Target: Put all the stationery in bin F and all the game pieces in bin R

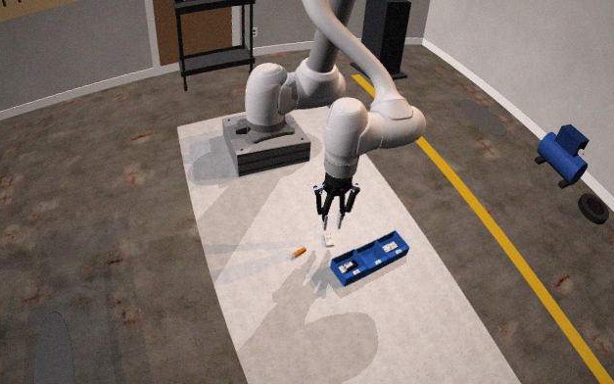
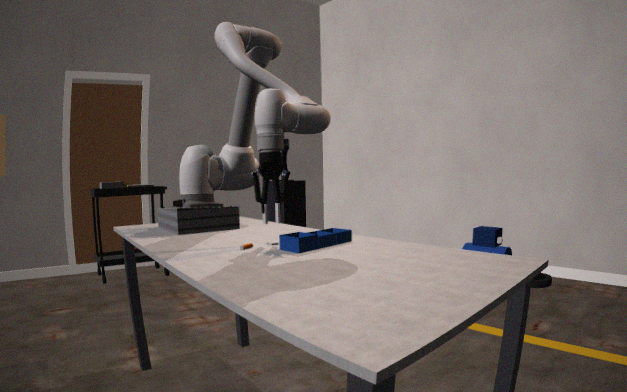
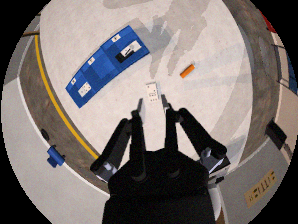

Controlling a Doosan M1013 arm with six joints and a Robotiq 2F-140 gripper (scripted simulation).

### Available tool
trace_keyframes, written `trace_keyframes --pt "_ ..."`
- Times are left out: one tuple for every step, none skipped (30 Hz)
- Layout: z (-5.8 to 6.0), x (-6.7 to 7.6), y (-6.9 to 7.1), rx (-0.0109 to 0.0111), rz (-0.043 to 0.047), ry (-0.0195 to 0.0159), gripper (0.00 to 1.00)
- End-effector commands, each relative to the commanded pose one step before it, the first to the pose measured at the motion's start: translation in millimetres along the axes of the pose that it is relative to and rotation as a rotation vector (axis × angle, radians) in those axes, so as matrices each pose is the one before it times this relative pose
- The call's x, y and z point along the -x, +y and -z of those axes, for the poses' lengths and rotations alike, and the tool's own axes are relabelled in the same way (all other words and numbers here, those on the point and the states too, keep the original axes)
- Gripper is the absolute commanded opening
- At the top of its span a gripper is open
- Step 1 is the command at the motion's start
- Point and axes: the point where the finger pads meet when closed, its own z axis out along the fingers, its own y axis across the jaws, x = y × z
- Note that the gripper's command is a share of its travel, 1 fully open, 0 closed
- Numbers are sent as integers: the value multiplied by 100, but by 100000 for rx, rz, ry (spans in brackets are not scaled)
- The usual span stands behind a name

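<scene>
We find a long pale rectangular table (image 1: pixel 406 338) (image 2: pixel 365 310) with dark square legs, lit unevenly and crossed by the arm's shadow. On it stands a white, rounded six-joint arm (image 1: pixel 348 132) (image 2: pixel 270 112), mounted on a grey block-shaped base (image 1: pixel 274 162) (image 2: pixel 210 220).

From the arm's wrist hangs a black two-finger gripper with pale fingertips (image 1: pixel 333 222) (image 2: pixel 272 215), pointing down. We record its fingers as parted, partway open, with nothing between them; they hover above the table.

Well apart from the base lies a blue rectangular open-topped bin block (image 1: pixel 376 256) (image 2: pixel 315 240) (image 3: pixel 104 67), divided into three compartments in a row and standing flat on the table. Each compartment carries a small white label; we cannot read the letters with certainty. One end compartment holds a black-and-white item (image 1: pixel 348 265) (image 3: pixel 129 51); the other end holds a flat white piece with dark dots (image 1: pixel 390 247) (image 3: pixel 84 89). We see the middle one bare inside.

Beside the block, apart from it, a flat white rectangular tile with dark marks (image 1: pixel 328 239) (image 3: pixel 152 92) lies on the table near the fingertips. We note a small orange cylinder (image 1: pixel 300 252) (image 2: pixel 247 246) (image 3: pixel 187 71) lying on its side, apart from the tile and the block.
</scene>
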Motion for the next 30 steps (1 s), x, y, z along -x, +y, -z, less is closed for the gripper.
trace_keyframes --pt "9 -1 -13 -22 3 4 25" --pt "0 0 -2 0 0 0 25" --pt "0 0 -2 0 0 0 25" --pt "0 0 -1 0 0 0 25" --pt "0 0 -1 0 0 0 25" --pt "0 0 -1 0 0 0 25" --pt "0 0 -1 0 0 0 25" --pt "0 0 -1 0 0 0 25" --pt "0 0 -1 0 0 0 25" --pt "0 0 -1 0 0 0 25" --pt "0 0 0 0 0 0 25" --pt "0 0 0 0 0 0 25" --pt "0 0 0 0 0 0 25" --pt "0 0 0 0 0 0 25" --pt "0 0 0 0 0 0 25" --pt "-400 0 0 0 0 0 25" --pt "-400 0 0 0 0 0 25" --pt "-400 0 0 0 0 0 25" --pt "-400 0 0 0 0 0 25" --pt "-400 -1 0 0 0 0 25" --pt "-400 -1 0 0 0 0 25" --pt "-400 -2 -1 0 0 0 25" --pt "-400 -2 -1 0 0 0 25" --pt "-400 -2 -1 0 0 0 25" --pt "-400 -2 -1 0 0 0 25" --pt "-400 -2 -1 0 0 0 25" --pt "-400 -2 -1 0 0 0 25" --pt "-400 -2 -1 0 0 0 25" --pt "0 0 0 0 0 0 25" --pt "0 0 0 0 0 0 25"
